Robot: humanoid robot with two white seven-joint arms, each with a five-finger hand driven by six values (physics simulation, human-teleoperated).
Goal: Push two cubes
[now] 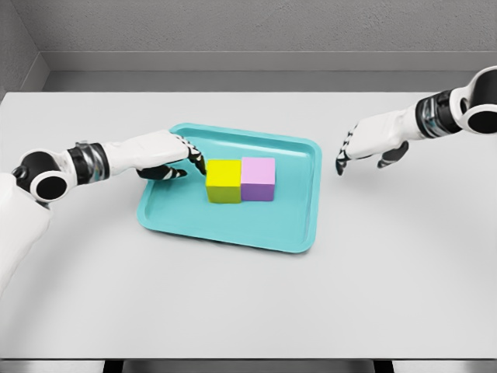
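Teal tray [299,225] with a raised rim, lying flat near the middle of a pale grey table [248,303] and turned slightly askew. Inside it, two cubes side by side and touching: yellow cube [224,180] on the left, purple cube [258,179] on the right, both upright in the tray's middle, nearer its far rim than its near one. Rest of the tray floor bare.

From the left, a white arm reaching over the tray's left rim. Left hand [159,154] held low over the tray, fingers stretched forward and close together, dark fingertips [199,162] at the upper left edge of the yellow cube, touching it or just short of it; hard to tell which. Thumb tucked below the palm. Nothing gripped.

From the right, a second white arm above the bare table. Right hand [369,144] well apart from the tray's right rim, fingers relaxed and slightly spread, tips drooping downward toward the table, thumb hanging off to the side. Nothing held, nothing touched.
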